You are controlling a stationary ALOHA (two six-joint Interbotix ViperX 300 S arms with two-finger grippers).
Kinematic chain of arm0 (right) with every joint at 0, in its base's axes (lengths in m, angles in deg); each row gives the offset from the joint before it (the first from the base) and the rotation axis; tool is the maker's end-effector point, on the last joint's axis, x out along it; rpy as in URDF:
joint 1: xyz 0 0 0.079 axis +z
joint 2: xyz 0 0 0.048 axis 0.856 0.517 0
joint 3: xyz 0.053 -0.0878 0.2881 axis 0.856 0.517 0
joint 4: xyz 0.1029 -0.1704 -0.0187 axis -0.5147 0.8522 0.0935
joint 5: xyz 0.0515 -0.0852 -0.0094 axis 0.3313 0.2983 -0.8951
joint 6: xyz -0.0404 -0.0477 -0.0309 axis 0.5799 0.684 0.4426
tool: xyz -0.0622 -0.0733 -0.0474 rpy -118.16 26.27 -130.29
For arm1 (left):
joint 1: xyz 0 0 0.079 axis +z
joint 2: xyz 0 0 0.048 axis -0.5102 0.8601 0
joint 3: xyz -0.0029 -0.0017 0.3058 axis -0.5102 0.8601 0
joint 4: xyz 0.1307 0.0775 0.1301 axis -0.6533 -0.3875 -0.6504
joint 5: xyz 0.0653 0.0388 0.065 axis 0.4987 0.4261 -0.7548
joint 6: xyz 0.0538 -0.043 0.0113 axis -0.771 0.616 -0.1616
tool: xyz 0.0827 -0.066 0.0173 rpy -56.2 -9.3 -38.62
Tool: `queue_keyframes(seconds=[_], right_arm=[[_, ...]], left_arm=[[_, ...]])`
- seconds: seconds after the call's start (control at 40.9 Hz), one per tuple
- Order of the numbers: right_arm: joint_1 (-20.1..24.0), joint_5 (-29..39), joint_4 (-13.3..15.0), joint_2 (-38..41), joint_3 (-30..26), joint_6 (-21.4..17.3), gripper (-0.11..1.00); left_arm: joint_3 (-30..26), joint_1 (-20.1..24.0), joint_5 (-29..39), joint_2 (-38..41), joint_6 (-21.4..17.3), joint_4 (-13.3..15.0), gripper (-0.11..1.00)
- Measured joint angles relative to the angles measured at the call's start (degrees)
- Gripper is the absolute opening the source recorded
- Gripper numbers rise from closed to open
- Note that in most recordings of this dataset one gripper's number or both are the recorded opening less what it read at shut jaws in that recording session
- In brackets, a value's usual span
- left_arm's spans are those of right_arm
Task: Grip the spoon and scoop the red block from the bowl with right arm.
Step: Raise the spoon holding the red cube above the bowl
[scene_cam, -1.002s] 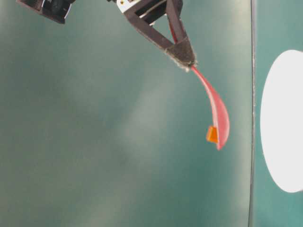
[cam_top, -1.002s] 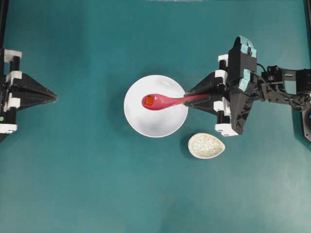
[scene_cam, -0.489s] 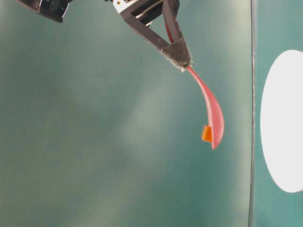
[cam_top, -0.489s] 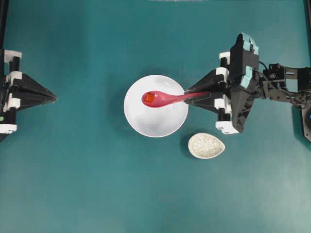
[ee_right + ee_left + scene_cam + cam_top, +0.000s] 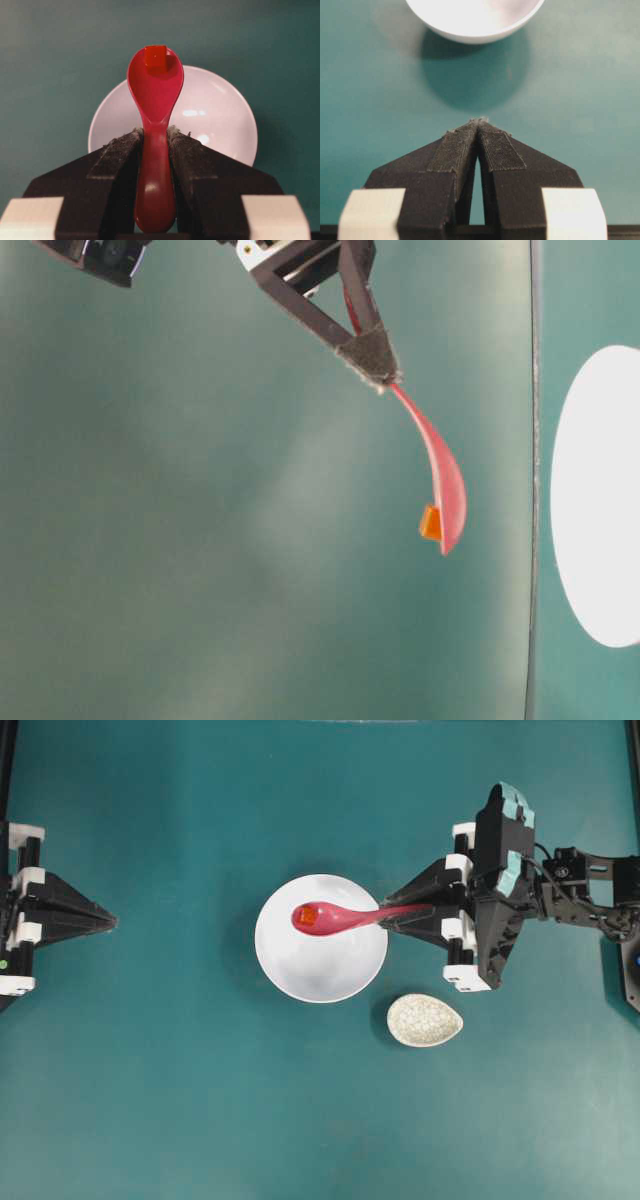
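While level, right gripper [image 5: 386,917] holds spoon [image 5: 335,917].

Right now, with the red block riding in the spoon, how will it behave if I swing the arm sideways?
Likely to slide: the red block sits loose at the far tip of the glossy spoon, not deep in the scoop. It looks tiny and light, so a jerk could toss it. The right claw pinches only the handle, so the spoon might pivot.
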Motion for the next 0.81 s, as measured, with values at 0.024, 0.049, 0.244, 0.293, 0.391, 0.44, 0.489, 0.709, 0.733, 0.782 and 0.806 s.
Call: queue_keyframes(seconds=[0.024,0.049,0.244,0.293,0.391,0.44,0.489,0.709,0.733,0.782,0.806], right_arm=[[0.0,0.0,-0.1,-0.1,0.0,0.0,0.24],[0.0,0.0,-0.1,-0.1,0.1,0.0,0.24],[-0.1,-0.1,0.0,-0.1,0.0,0.0,0.24],[0.0,0.0,-0.1,-0.1,0.1,0.0,0.24],[0.0,0.0,-0.1,0.0,0.0,0.0,0.24],[-0.1,0.0,0.0,0.0,0.1,0.0,0.24],[0.0,0.0,-0.1,0.0,0.1,-0.1,0.24],[-0.2,0.0,-0.1,-0.1,0.1,0.1,0.24],[-0.2,0.0,-0.1,-0.1,0.1,0.1,0.24],[-0.2,0.0,-0.1,-0.1,0.0,0.1,0.24],[-0.3,-0.1,-0.1,-0.1,0.0,0.1,0.24]], left_arm=[[0.0,0.0,-0.1,-0.2,0.0,-0.1,0.00],[0.0,-0.1,-0.1,-0.4,0.0,0.0,0.00],[0.0,0.0,0.0,-1.8,0.0,-0.3,0.00],[0.0,-0.1,0.0,-2.0,0.0,-0.3,0.00],[0.0,0.0,0.0,-2.1,0.0,-0.3,0.00],[0.0,0.0,0.0,-2.1,0.0,-0.3,0.00],[0.0,-0.1,0.0,-2.1,0.0,-0.3,0.00],[0.0,-0.1,0.0,-2.1,0.0,-0.3,0.00],[0.0,-0.1,0.0,-2.1,0.0,-0.3,0.00],[0.0,0.0,0.0,-2.1,0.0,-0.3,0.00],[0.0,0.0,0.0,-2.0,0.0,-0.3,0.00]])
